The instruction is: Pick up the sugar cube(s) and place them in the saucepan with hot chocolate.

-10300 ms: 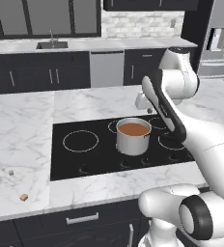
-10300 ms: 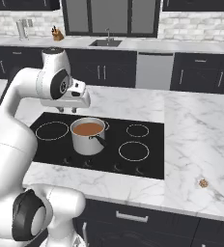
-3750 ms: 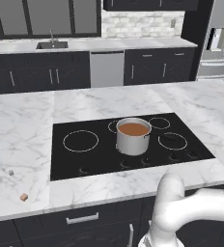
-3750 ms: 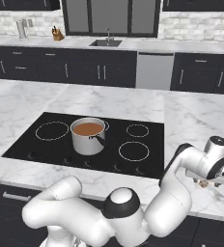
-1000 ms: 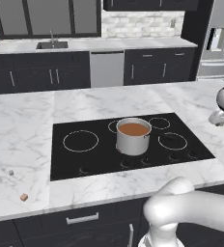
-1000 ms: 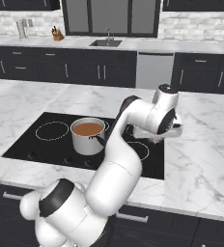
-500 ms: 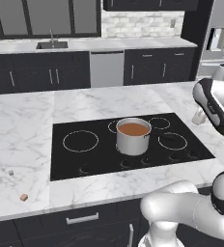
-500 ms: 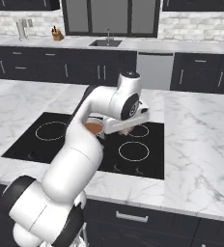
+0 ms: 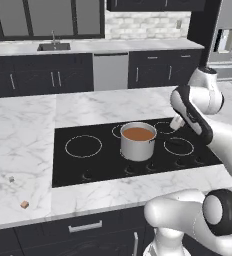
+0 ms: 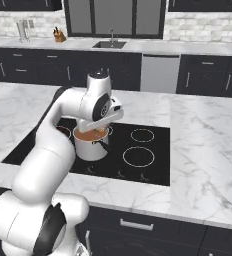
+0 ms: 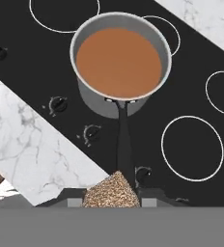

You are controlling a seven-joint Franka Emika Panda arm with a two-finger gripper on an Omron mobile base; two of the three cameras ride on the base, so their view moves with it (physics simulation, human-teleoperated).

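The steel saucepan [image 9: 138, 146] stands on the black cooktop, full of reddish-brown hot chocolate [image 9: 138, 133]. In the hand view the saucepan [image 11: 104, 99] lies ahead with its dark handle [image 11: 123, 144] pointing back at me. My gripper [image 11: 110, 198] is shut on a brown speckled sugar cube [image 11: 110, 189], held above the handle's end. From the left base view the gripper [image 9: 175, 126] hangs just right of the pot; from the right base view the hand [image 10: 102, 120] hovers over the pot's rim [image 10: 90, 136]. A pale sugar cube [image 9: 11, 178] and a tan sugar cube [image 9: 24, 204] lie on the left counter.
The cooktop [image 9: 88, 165] has ringed burners and a row of knobs [image 11: 59, 104] along its front. White marble counter [image 10: 203, 150] surrounds it. A sink [image 9: 53, 46] and dark cabinets line the back wall, with a fridge [image 9: 228, 40] at the far right.
The arm has swung left from the counter's right side to the cooktop, carrying the brown cube to the saucepan. The pot and the two left-hand cubes have not moved.
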